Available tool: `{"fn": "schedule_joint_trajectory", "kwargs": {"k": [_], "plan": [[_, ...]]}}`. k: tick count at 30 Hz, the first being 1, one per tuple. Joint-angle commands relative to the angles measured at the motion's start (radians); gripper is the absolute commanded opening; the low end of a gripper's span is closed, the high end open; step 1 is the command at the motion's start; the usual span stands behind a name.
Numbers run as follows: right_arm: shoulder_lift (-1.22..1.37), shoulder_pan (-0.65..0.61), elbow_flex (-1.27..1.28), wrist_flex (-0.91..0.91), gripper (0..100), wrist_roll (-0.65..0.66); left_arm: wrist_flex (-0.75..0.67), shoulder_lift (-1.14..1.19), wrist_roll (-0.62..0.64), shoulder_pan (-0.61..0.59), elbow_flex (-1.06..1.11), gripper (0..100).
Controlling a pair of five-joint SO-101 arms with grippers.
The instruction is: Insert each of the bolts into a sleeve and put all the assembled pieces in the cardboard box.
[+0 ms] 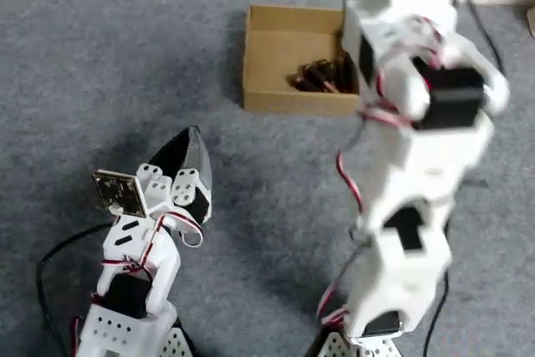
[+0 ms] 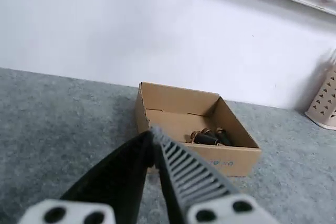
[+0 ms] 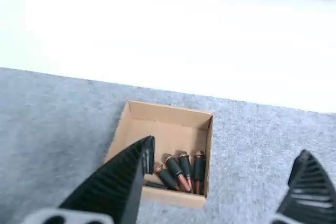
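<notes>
(a) The left arm (image 1: 138,282) sits folded low above its base, and the left gripper (image 1: 194,135) points forward, away from the base. In the left wrist view, the left gripper (image 2: 154,139) has its two dark fingers (image 2: 123,177) pressed together at the tips with nothing between them.

(b) The right arm (image 1: 418,173) stands raised and extended forward, its links stacked above its base. In the right wrist view, the right gripper (image 3: 227,148) is spread wide, its fingertips well apart, and it holds nothing.
</notes>
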Motion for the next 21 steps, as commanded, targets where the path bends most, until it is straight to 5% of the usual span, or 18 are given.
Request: {"fn": "schedule_joint_trajectory", "kwargs": {"k": [1,5,15,21], "plan": [[-0.386,-0.05,0.341,0.021,36.4,-0.011,0.002,-0.008,-0.006,0.021,-0.018,1],[-0.78,-0.09,0.762,0.018,36.4,-0.014,0.034,-0.008,-0.006,0.013,-0.062,1],[-1.629,-0.088,1.598,-0.142,36.4,-0.081,0.842,-0.01,-0.008,-0.12,-0.34,1],[-1.883,-0.088,1.974,-0.217,36.4,-0.081,1.0,-0.01,-0.037,-0.14,-0.351,1]]}}
